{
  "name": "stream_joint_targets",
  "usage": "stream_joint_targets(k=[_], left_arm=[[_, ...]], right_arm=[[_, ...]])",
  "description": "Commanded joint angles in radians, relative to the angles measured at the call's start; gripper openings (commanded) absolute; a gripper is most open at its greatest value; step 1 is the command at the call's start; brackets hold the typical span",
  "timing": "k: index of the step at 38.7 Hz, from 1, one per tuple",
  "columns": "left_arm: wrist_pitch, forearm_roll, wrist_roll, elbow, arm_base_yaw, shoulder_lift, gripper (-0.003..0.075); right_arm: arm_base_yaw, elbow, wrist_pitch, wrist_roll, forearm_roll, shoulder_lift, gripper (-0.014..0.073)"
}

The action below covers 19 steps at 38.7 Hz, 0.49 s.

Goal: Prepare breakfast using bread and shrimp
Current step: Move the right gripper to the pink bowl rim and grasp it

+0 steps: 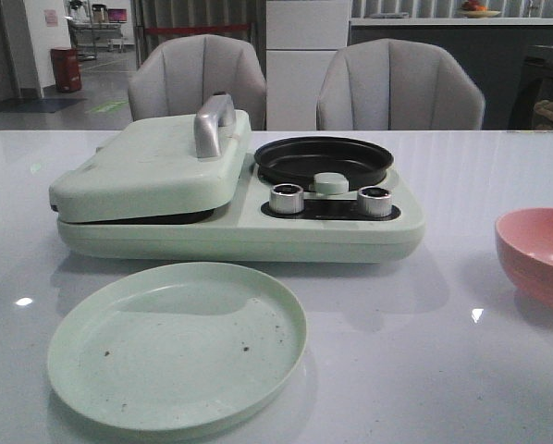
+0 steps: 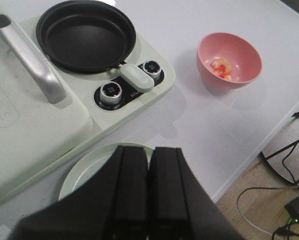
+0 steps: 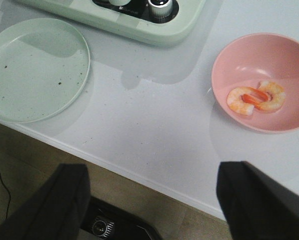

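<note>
Left wrist view: left claw [image 2: 148, 192] closed above plate [image 2: 89, 167].

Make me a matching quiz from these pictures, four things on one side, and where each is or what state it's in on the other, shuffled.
Things:
1. shrimp
2. green plate
3. black frying pan
4. left gripper

Places or states:
A. empty but for dark crumbs, in front of the cooker
B. shut, over the plate's edge
C. lying in the pink bowl
D. empty, on the cooker's right side behind two knobs

Pairs: 1-C, 2-A, 3-D, 4-B
</note>
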Motion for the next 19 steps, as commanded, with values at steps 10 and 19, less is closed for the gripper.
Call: stream_joint_targets(k=[10, 19], left_arm=[[-0.055, -0.025, 0.003, 0.173, -0.015, -0.282, 0.0100], [-0.055, -0.025, 0.003, 0.246, -0.015, -0.376, 0.0099]], right_arm=[[-0.004, -0.024, -0.068, -0.001, -0.006, -0.006, 0.0620], [-0.004, -0.024, -0.081, -0.001, -0.006, -0.006, 0.0620]])
